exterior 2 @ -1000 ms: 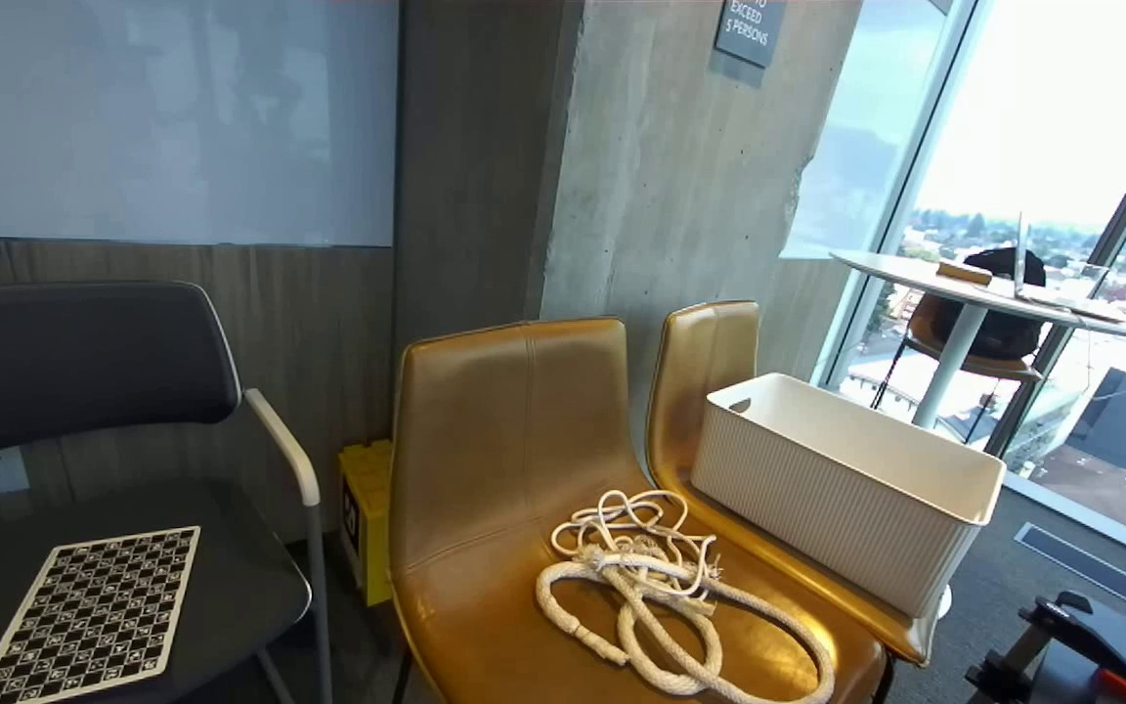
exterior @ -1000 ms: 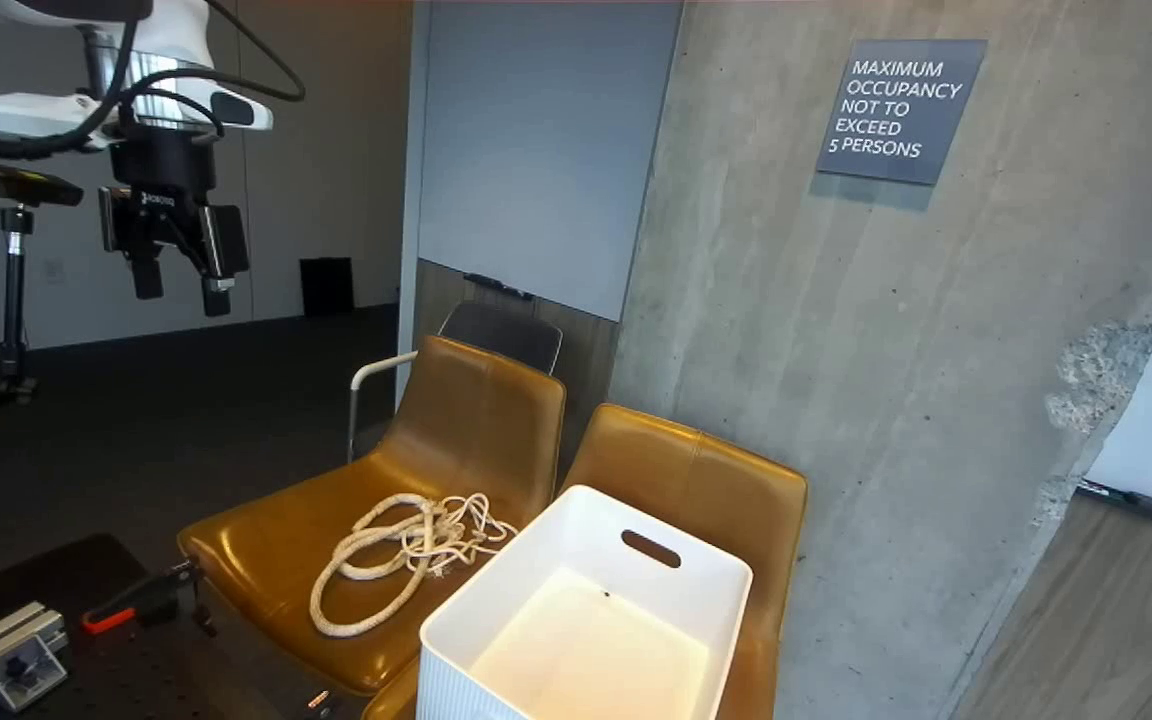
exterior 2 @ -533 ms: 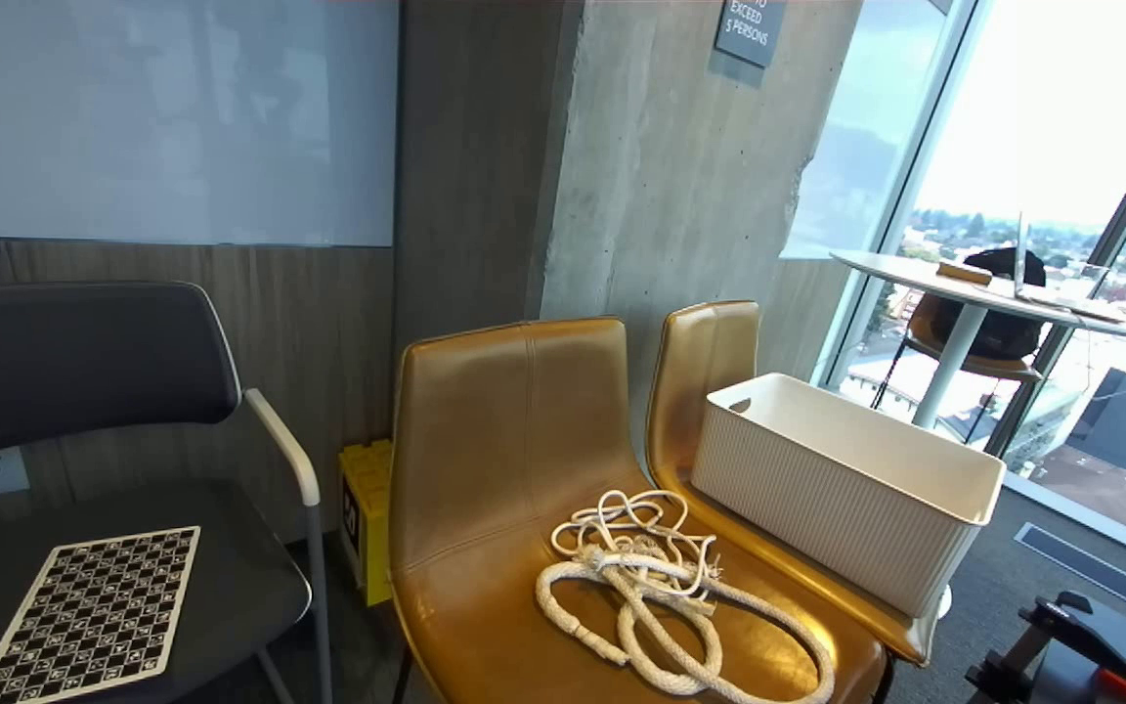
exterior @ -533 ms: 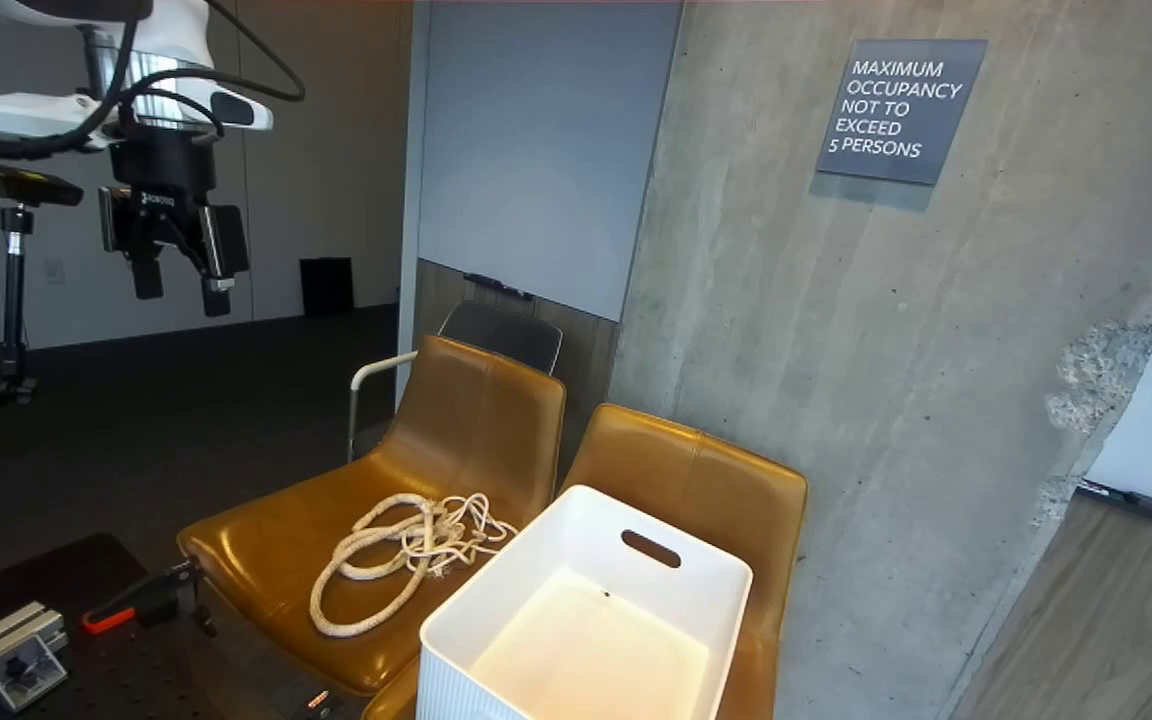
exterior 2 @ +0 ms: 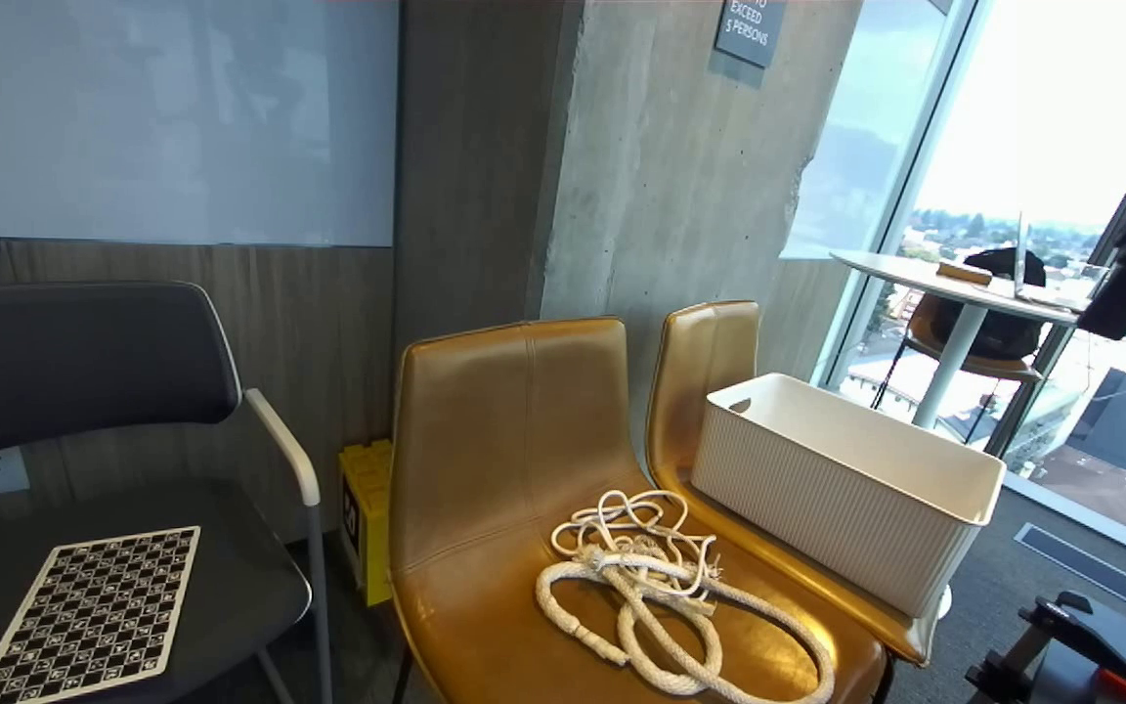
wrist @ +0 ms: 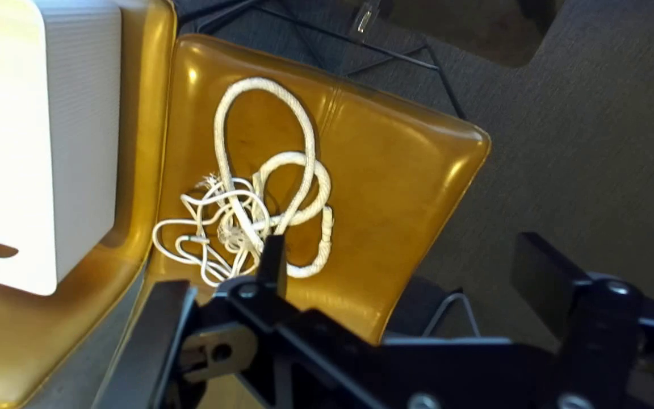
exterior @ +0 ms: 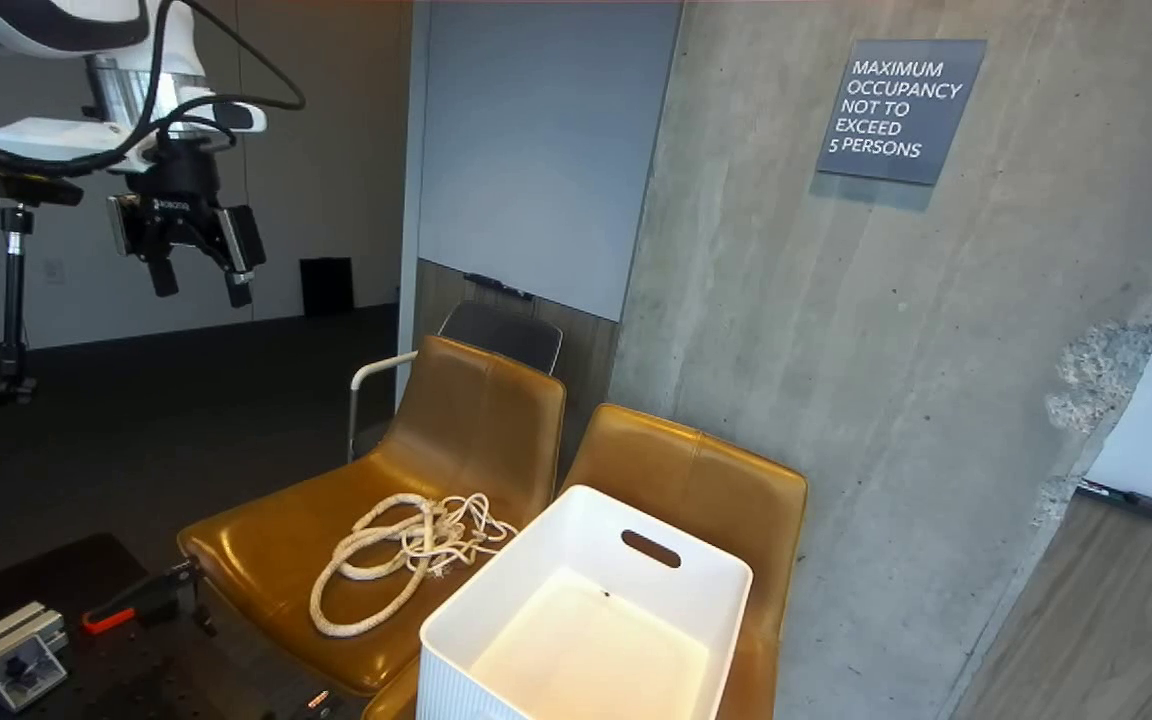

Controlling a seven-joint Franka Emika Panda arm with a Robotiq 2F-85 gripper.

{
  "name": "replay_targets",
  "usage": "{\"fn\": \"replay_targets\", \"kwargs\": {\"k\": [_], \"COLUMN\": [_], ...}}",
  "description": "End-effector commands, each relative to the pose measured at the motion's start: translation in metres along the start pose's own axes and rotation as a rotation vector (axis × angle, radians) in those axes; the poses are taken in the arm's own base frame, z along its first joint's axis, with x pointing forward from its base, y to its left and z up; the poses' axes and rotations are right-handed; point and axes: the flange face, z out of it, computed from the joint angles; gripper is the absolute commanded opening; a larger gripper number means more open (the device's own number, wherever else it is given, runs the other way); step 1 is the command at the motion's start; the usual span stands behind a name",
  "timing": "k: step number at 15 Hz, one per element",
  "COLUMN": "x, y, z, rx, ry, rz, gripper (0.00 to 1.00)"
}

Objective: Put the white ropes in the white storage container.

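In my wrist view I count two fingers (wrist: pixel 272 264) on my pincer (wrist: pixel 403 253), one white container (wrist: pixel 83 136) at nine o'clock, ropes (wrist: pixel 243 216) too tangled to number. In an exterior view I count four chairs (exterior 2: pixel 514 430), one sign (exterior 2: pixel 751 29) at one o'clock, one patterned sheet (exterior 2: pixel 94 611) at eight.

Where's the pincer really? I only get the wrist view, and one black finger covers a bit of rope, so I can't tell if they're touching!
Observer: Not touching! In an exterior view the pincer hangs in the air, apart from the white ropes.
Operator: Phew! The white storage container gets cut off here. What can you spot inside?
Observer: A tiny dark speck shows inside it, in an exterior view.
Operator: Ha! And is there any writing around?
Observer: Yes, in an exterior view a sign reads MAXIMUM OCCUPANCY NOT TO EXCEED 5 PERSONS.
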Motion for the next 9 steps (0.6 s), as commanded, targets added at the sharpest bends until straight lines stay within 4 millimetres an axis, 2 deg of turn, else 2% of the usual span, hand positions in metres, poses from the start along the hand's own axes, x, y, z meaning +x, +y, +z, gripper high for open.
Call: {"fn": "replay_targets", "kwargs": {"k": [1,6,9], "x": [0.035,0.098,0.138], "y": [-0.005,0.014,0.036], "z": [0.012,0.038,0.063], "rx": [-0.023,-0.052,-0.074], "ry": [0.083,0.122,0.106], "rz": [-0.097,-0.166,-0.184], "gripper": [1.00,1.00,1.00]}}
